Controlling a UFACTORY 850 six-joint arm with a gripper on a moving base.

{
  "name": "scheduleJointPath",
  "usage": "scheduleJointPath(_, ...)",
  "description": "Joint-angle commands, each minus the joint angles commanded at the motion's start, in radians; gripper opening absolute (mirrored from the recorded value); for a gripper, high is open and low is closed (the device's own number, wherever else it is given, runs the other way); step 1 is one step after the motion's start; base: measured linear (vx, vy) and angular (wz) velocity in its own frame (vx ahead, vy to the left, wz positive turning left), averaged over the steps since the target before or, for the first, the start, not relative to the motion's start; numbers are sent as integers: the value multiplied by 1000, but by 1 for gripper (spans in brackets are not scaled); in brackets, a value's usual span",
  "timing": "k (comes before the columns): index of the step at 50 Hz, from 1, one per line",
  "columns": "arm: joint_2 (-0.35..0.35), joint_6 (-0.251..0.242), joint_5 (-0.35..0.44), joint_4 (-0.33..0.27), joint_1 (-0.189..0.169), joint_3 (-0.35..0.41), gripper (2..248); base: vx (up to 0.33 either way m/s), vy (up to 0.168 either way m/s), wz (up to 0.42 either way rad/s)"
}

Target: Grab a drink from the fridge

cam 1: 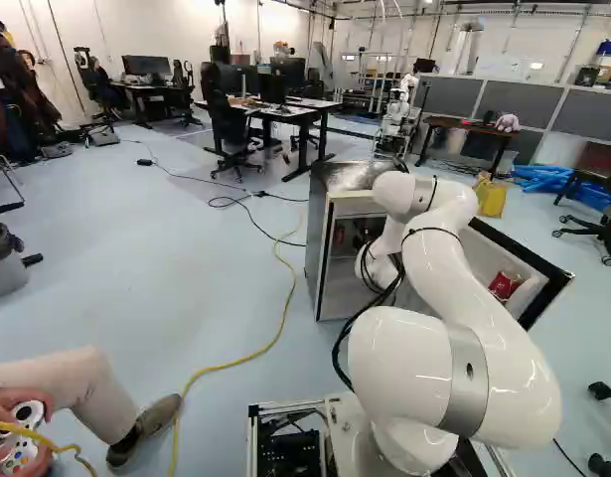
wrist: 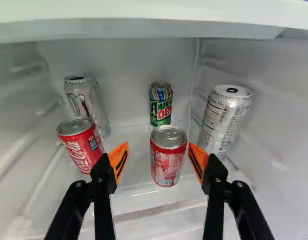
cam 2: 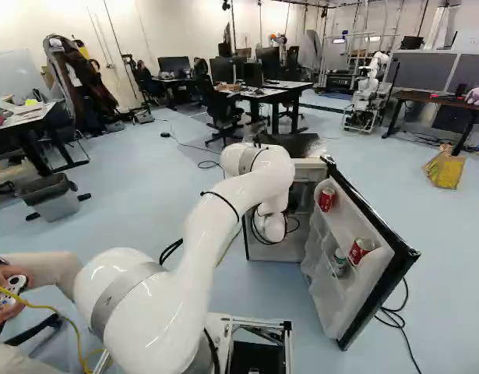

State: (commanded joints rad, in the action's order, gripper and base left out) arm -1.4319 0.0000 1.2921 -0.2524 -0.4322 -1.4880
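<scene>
The fridge (cam 1: 330,268) stands open, with the arm's wrist reaching inside; the gripper itself cannot be made out in either base view. In the wrist view my gripper (wrist: 157,156) is open, orange pads apart. A red can (wrist: 167,162) stands upright at the fingertips, close to one pad and with a gap to the other. Behind it is a green can (wrist: 161,106). A tall white can (wrist: 225,120) stands beyond the nearer pad. Past the other finger are a red Coca-Cola can (wrist: 80,146) and a silvery tall can (wrist: 86,106).
The fridge door (cam 2: 371,257) is swung open, holding a red can (cam 2: 326,199) and other cans. A shelf edge (wrist: 143,30) crosses above the cans. A yellow cable (cam 1: 270,343) runs over the floor. Another robot (cam 2: 369,89), desks and chairs are farther back.
</scene>
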Motion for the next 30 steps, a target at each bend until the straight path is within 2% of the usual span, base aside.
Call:
scheduleJointPath(23, -15, 0, 0, 0, 4, -28, 175, 0, 0, 0)
scheduleJointPath(24, -15, 0, 0, 0, 4, -28, 143, 0, 0, 0)
scheduleJointPath(28, -15, 0, 0, 0, 4, -28, 143, 0, 0, 0)
scheduleJointPath(29, -15, 0, 0, 0, 4, -28, 105, 0, 0, 0)
scheduleJointPath(30, -15, 0, 0, 0, 4, -28, 105, 0, 0, 0)
